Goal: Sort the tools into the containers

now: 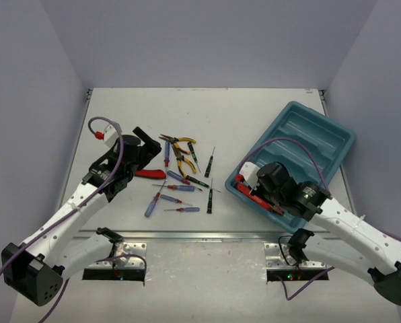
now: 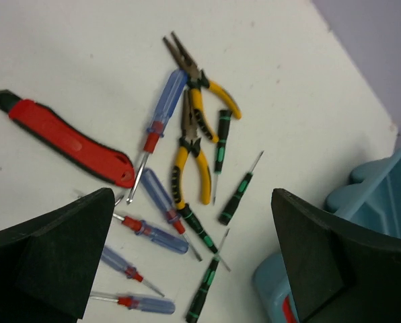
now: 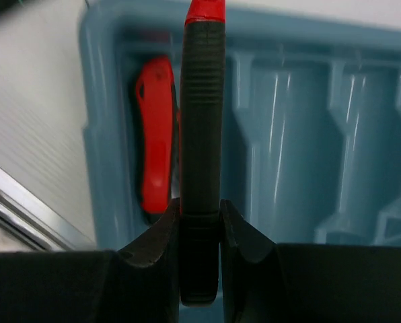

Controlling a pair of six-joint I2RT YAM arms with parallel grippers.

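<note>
Teal-blue rectangular plastic tray (image 1: 321, 138), at the top view's right, holds one red-handled tool (image 3: 153, 155) in the leftmost compartment of the wrist frame. Over the tray the right gripper (image 3: 200, 219) pinches a black ribbed, red-tipped tool (image 3: 202, 101). The left gripper (image 2: 192, 222), fingers spread wide, hangs over loose pliers and screwdrivers (image 2: 184, 155) at centre-left.

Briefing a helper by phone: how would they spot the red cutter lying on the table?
Left of the teal tray lies a loose pile of tools on the white table. At the pile's left edge is the red cutter: broad, flat, black-edged, far thicker than the slim blue screwdrivers beside it.
</note>
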